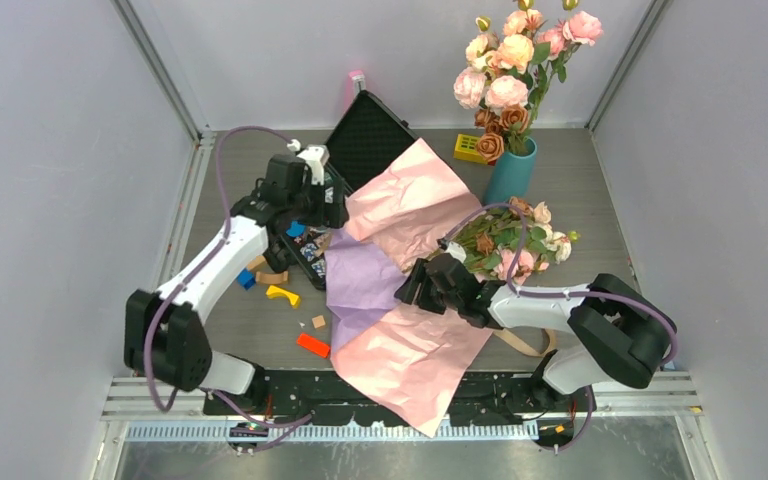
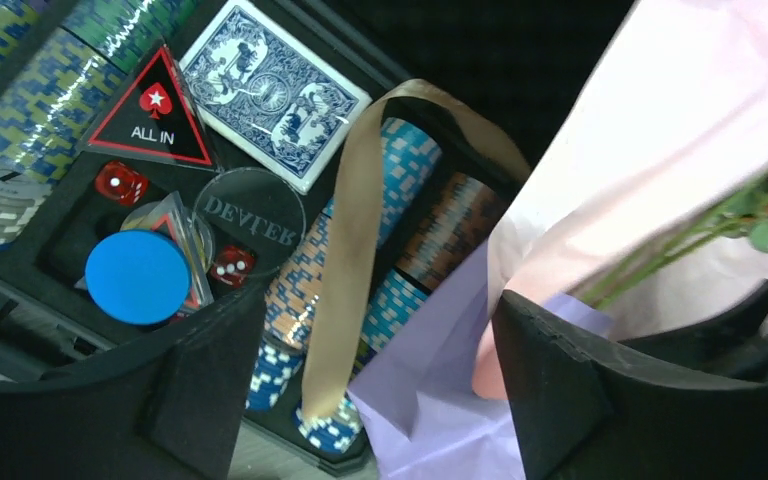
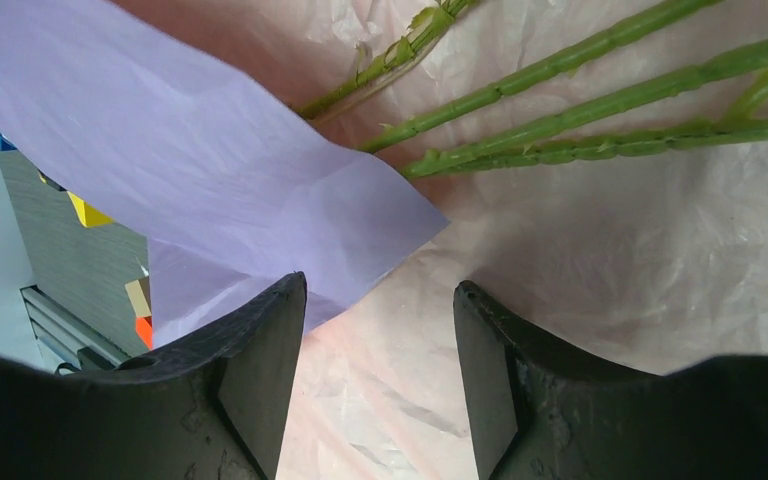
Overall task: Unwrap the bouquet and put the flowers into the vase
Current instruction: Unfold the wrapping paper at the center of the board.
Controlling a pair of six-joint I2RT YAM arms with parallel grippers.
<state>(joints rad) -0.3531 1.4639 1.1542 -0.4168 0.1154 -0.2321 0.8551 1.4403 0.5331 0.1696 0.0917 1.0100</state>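
The bouquet lies unwrapped mid-table: pink paper [image 1: 415,195] spread wide, with lilac paper [image 1: 360,280] across it. The flowers [image 1: 515,245], small pink, peach and white roses, rest on the pink sheet, their green stems [image 3: 560,100] bare. Behind them stands the teal vase [image 1: 510,172], holding a bigger bunch of large roses. My left gripper [image 1: 332,208] hangs open over the poker case, a tan ribbon [image 2: 345,290] draped loose on the chips between its fingers [image 2: 210,380]. My right gripper [image 1: 412,285] is open just above the pink paper [image 3: 400,380], short of the stem ends.
An open black poker case [image 1: 365,140] holds chips [image 2: 20,110], a card deck [image 2: 275,95] and dice. Small coloured blocks [image 1: 282,293] lie left of the paper. A yellow block [image 1: 468,148] sits beside the vase. Another tan ribbon piece [image 1: 525,345] lies by the right arm.
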